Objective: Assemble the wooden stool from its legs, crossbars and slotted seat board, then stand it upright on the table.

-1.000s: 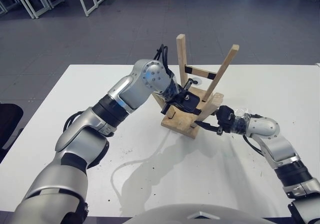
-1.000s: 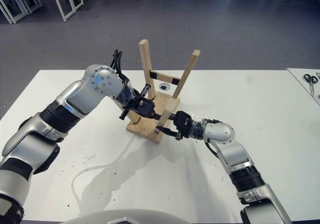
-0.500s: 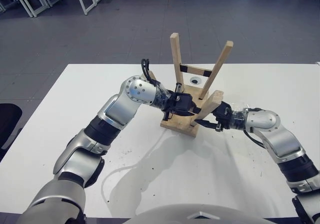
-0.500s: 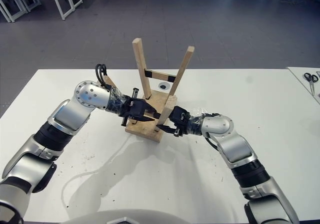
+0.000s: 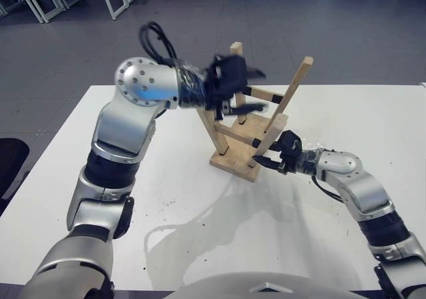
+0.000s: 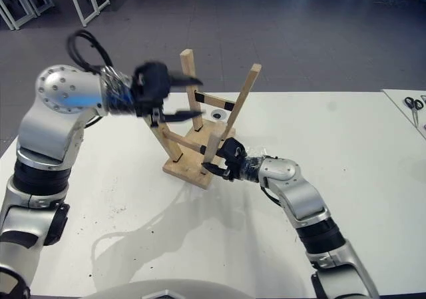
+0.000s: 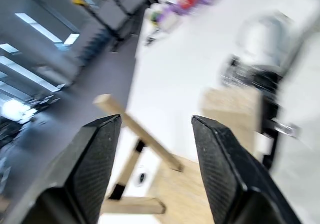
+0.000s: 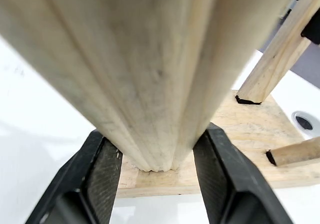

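stool (image 5: 234, 163) upside down, pointing upward | right claw (image 5: 271, 160) grasping leg (image 8: 150, 59) | left claw (image 5: 234, 89) released

No readable text, labels, numbers or signs anywhere in views.

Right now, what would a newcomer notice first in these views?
A pale wooden stool sits upside down on the white table, its legs pointing up. The right gripper is shut on one leg near the seat board, and the left gripper hangs open beside the upper legs.
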